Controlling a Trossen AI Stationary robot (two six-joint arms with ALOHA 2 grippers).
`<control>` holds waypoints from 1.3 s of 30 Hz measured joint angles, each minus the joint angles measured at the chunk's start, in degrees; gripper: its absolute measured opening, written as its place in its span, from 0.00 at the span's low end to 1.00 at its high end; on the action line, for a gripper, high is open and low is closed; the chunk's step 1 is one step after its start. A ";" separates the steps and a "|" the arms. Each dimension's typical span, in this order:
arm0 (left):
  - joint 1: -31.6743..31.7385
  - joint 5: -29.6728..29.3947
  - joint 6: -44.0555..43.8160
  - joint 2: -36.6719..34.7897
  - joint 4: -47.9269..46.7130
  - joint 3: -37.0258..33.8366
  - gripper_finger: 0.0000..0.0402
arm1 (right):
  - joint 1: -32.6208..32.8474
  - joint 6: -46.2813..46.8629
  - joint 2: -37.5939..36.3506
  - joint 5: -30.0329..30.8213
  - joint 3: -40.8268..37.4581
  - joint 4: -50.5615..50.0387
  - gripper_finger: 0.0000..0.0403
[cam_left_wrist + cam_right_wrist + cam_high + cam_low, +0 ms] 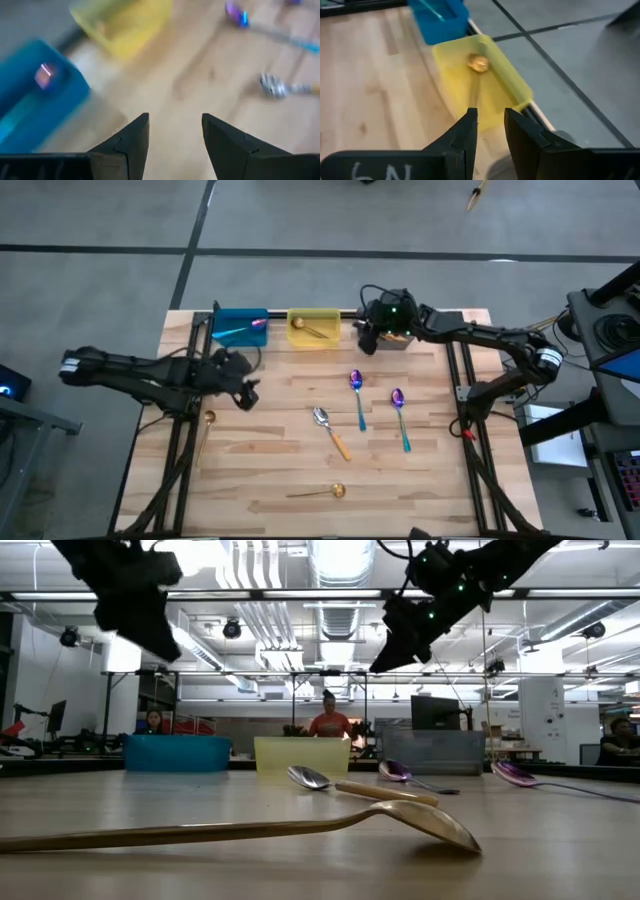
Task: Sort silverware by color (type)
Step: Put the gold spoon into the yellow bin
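Five spoons lie flat on the wooden table: two purple-blue ones with teal handles (pixel 357 395) (pixel 400 418), a silver one with an orange handle (pixel 331 431), a gold one (pixel 318 492) near the front edge and a gold one (pixel 205 430) at the left. Another purple-teal spoon (pixel 243 329) lies in the blue bin (pixel 222 316), and another gold spoon (pixel 479 63) in the yellow bin (pixel 515 82). My left gripper (pixel 175 119) hangs open and empty above the table's left part (pixel 248 390). My right gripper (pixel 490 114) hangs open and empty by the yellow bin's right end (pixel 364 340).
A gray bin (pixel 433 752) stands at the far edge to the right of the yellow bin, mostly under my right arm in the high view. Black frame rails (pixel 465 395) run along both sides of the table. People sit in the room beyond.
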 joint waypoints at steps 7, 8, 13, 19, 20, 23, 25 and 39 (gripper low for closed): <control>-0.29 18.69 -17.54 7.53 -12.21 0.00 0.41 | 3.91 -0.15 0.00 2.32 -0.03 0.19 0.22; -0.75 20.79 -20.60 8.77 -14.70 -0.01 0.41 | 4.33 -0.37 0.00 2.97 -0.03 0.19 0.22; -5.54 26.56 -31.28 14.98 -24.66 -0.01 0.39 | 6.01 -0.85 0.00 3.48 -0.05 0.21 0.22; -13.06 27.33 -38.42 21.19 -25.64 -0.22 0.36 | 6.59 -1.04 0.00 3.57 -0.05 0.21 0.22; -14.11 27.17 -39.56 22.18 -25.77 -0.55 0.35 | 6.59 -1.05 0.00 3.57 -0.05 0.23 0.22; -16.71 27.39 -44.64 25.28 -26.00 -2.46 0.32 | 6.57 -1.03 0.00 3.69 -0.09 0.89 0.22; -18.62 28.78 -46.12 27.42 -26.00 -3.42 0.30 | 6.57 -1.09 0.00 3.75 -0.09 2.30 0.22; -20.62 28.67 -50.44 37.48 -26.04 -3.20 0.19 | 6.57 -2.93 0.00 4.32 -0.09 7.51 0.22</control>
